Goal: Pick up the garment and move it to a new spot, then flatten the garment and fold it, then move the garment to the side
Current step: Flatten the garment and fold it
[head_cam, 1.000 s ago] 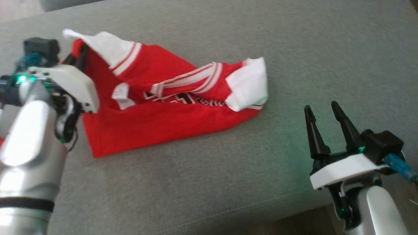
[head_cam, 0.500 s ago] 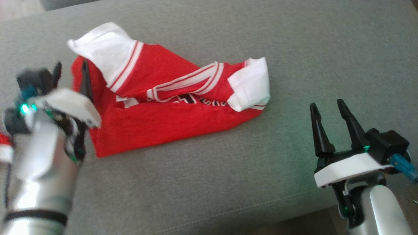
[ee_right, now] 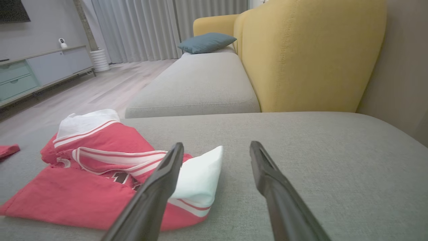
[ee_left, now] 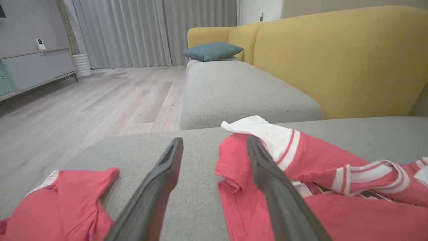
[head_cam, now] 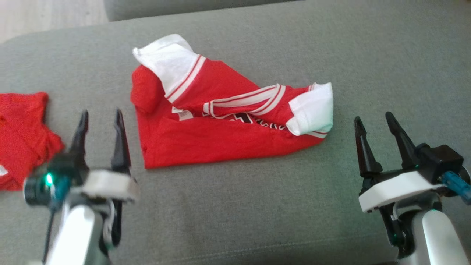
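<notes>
garment [head_cam: 220,143] lies between left hand [head_cam: 101,111] and right hand [head_cam: 372,117], both spread wide, empty

**Two arms, both grippers parted and empty**

- Left gripper [head_cam: 101,111]: lower left of the head view. Its two long dark fingers point up and stand spread apart with nothing between them. It is slightly blurred.
- Left wrist block [head_cam: 108,184]: white, just below the fingers, with a green light [head_cam: 48,179] at its left.
- Left forearm [head_cam: 75,235]: pale, running off the bottom edge.
- Right gripper [head_cam: 372,117]: lower right. The fingers point up, lean slightly left and stand parted, holding nothing.
- Right wrist block [head_cam: 395,187]: white, with a blue connector [head_cam: 456,184] at its right.
- Right forearm [head_cam: 436,235]: pale, below the block.
</notes>
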